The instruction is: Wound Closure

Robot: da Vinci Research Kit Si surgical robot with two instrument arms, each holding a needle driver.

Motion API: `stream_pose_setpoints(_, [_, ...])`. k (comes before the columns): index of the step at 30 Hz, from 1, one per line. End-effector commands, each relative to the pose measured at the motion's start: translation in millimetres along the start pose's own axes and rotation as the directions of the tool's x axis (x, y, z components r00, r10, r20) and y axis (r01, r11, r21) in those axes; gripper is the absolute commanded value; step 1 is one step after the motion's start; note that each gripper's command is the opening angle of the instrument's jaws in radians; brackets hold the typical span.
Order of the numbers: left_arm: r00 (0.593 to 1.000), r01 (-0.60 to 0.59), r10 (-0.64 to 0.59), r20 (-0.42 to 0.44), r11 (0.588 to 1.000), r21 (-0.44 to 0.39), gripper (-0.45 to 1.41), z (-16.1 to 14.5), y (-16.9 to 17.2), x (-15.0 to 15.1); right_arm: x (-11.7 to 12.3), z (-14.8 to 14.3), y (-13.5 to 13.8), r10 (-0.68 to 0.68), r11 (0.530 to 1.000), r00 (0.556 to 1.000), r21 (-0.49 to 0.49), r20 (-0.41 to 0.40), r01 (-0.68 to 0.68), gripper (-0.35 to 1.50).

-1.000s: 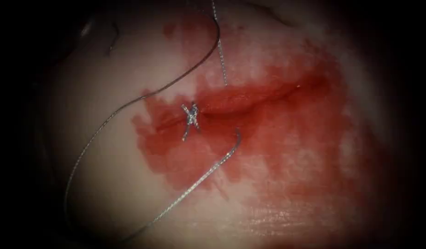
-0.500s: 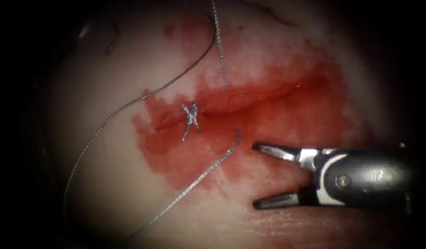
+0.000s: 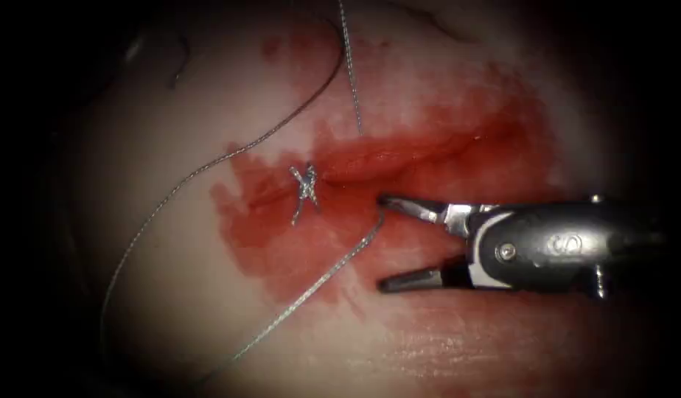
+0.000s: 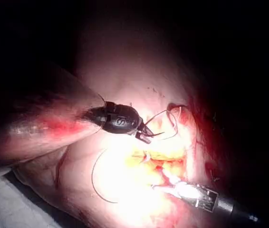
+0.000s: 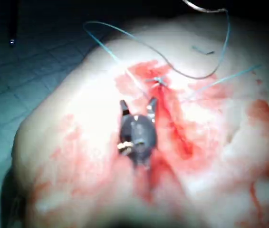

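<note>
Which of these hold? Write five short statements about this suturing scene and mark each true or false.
1. The right arm's tool has its jaws open. True.
2. The right arm's tool holds the thread. False: its open jaws hold nothing; the upper tip is merely close to the thread.
3. A tied knot sits on the cut near its left end. True.
4. The right arm's tool lies left of the knot. False: it lies to the knot's right.
5. Red fluid stains the tissue around the cut. True.
</note>
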Motion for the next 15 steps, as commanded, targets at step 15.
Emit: stream_pose_setpoints(15, [1.0, 0.003, -0.003, -0.001, 1.0, 0.0, -0.35, 0.6, -0.5, -0.2, 0.1, -1.6, -2.0, -0.012, 0.994, 1.0, 0.105, 0.001, 0.012, -0.35])
